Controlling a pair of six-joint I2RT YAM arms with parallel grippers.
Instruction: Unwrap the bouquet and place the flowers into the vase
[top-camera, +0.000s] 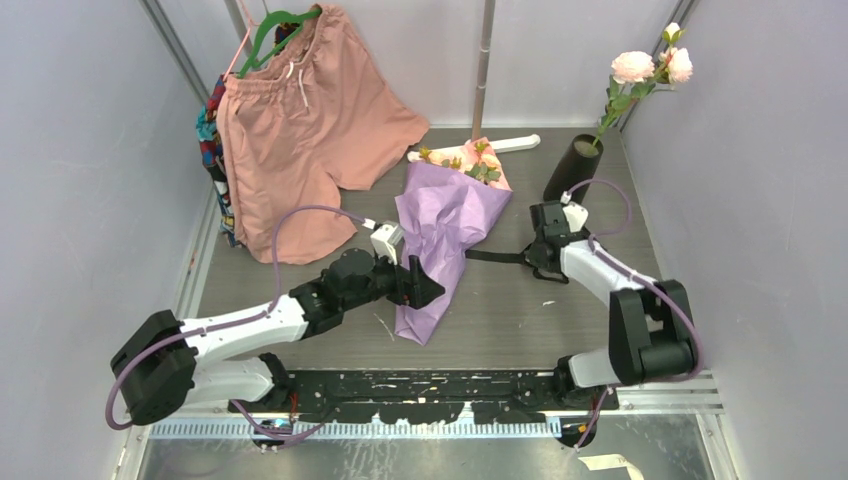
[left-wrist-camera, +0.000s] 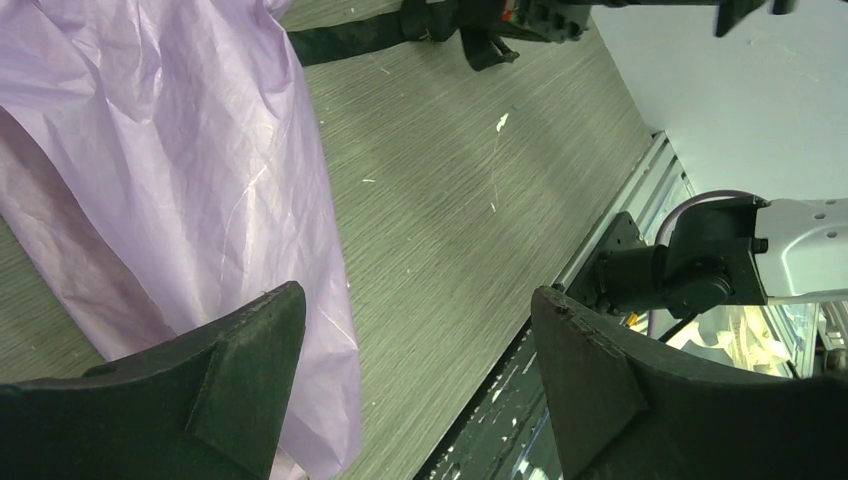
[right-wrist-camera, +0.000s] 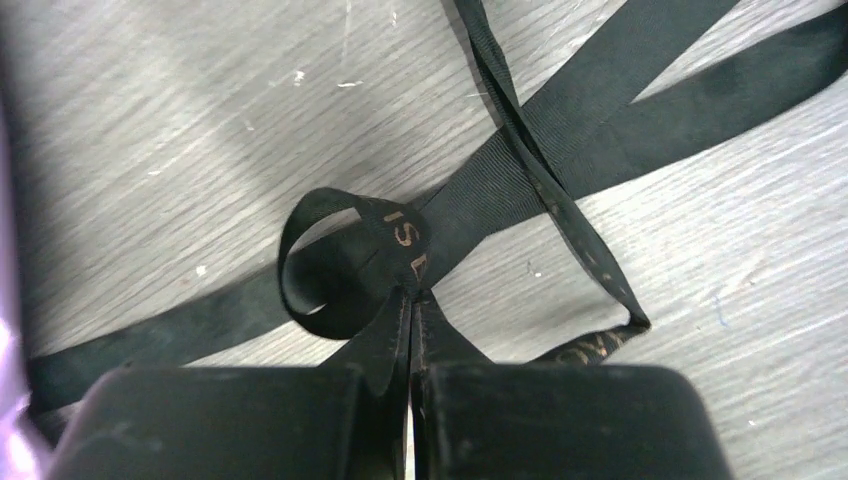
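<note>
Right end effector (right-wrist-camera: 412, 345) pressed together on the black ribbon (right-wrist-camera: 500, 190), just right of the lilac bouquet (top-camera: 448, 215) lying on the bench (top-camera: 500, 320). Left end effector (top-camera: 428, 290), spread wide, hovers at the paper's near left edge. The vase (top-camera: 572, 168) stands far right.

The bouquet (top-camera: 445, 225), a crumpled cone of lilac paper, lies flat with its narrow end under the spread fingers of the left gripper (top-camera: 425, 288). Its wide mouth points away from that gripper, and there the small peach-pink flowers (top-camera: 478, 165) poke out among green leaves. Its black ribbon (right-wrist-camera: 480, 200) runs from the paper's side to the right gripper (top-camera: 532, 257), looped and pinched between the closed fingers, while the vase (top-camera: 572, 168), a tall matte black cylinder, stands just beyond that gripper.
</note>
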